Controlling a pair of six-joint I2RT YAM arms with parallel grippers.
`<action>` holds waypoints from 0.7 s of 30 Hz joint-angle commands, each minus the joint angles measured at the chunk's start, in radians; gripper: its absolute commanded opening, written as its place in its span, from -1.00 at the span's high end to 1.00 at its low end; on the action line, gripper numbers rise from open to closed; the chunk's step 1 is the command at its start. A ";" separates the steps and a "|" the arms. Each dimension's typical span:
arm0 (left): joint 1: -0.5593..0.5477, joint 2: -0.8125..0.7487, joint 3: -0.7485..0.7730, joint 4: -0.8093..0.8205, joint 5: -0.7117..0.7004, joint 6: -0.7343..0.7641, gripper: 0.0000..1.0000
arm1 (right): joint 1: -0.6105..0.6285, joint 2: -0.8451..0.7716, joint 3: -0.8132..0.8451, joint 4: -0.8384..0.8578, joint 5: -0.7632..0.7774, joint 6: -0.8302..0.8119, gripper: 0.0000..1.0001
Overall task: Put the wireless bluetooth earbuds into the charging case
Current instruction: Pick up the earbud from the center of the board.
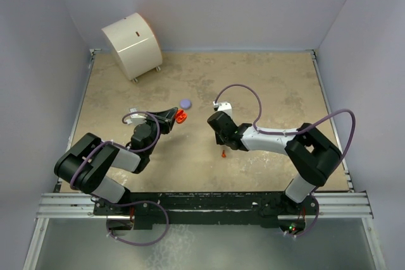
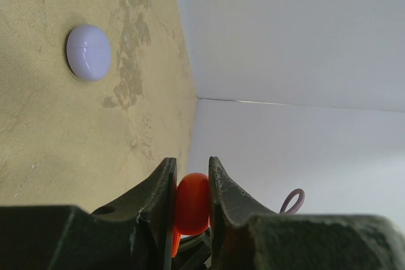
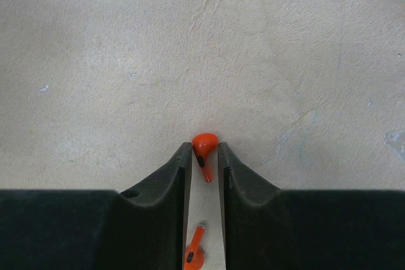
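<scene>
At right hand (image 3: 205, 151): 1 orange earbud (image 3: 204, 143) prob. gripped, 2nd earbud (image 3: 194, 252) on table (image 3: 190, 42).

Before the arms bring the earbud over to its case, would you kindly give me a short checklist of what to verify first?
1. Grip of the left tool on the red-orange case: ok, both fingers press it.
2. That case open to receive an earbud: cannot tell, the fingers hide its opening.
3. Hold of the right tool on the red-orange earbud: ok, it looks pinched at the fingertips.
4. The second red-orange earbud outside the grip: ok, it lies on the table below the fingers.
5. The lilac case out of the way: ok, closed and lying apart from the left tool.
</scene>
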 commanded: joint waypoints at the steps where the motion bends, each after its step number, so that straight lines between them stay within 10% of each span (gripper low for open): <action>1: 0.005 -0.025 -0.005 0.066 -0.009 -0.012 1.00 | 0.007 0.003 0.040 0.012 0.016 -0.001 0.52; 21: 0.006 -0.025 -0.004 0.068 -0.008 -0.013 1.00 | 0.007 -0.021 0.042 0.004 0.022 0.000 1.00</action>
